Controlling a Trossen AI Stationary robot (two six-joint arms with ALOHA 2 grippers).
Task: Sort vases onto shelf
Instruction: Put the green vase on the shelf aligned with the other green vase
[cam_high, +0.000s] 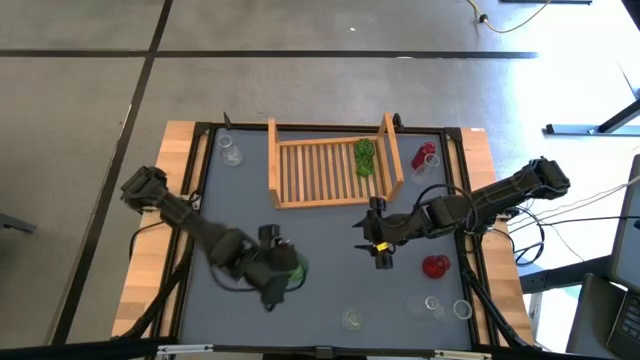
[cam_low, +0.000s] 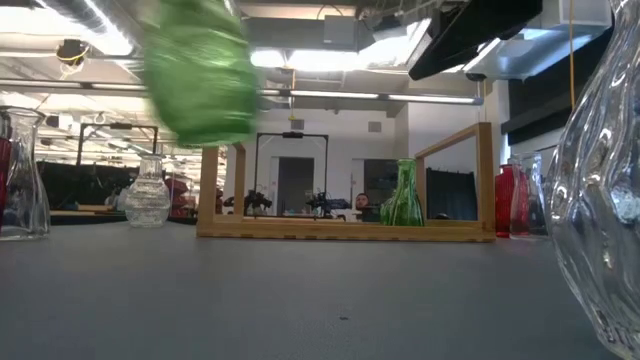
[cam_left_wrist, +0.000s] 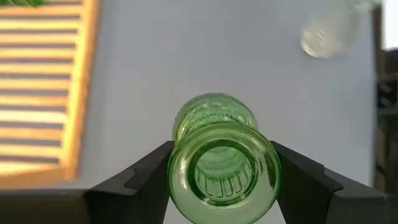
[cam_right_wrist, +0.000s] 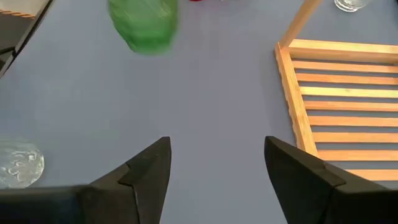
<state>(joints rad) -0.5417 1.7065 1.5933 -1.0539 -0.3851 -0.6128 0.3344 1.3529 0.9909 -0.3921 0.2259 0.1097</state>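
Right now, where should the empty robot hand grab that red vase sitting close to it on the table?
The right hand, open and empty, would probably do best coming straight down on the red vase and pinching it around its top. It looks upright with clear mat around it, so both fingers could fit. Its exact neck shape is hard to make out.
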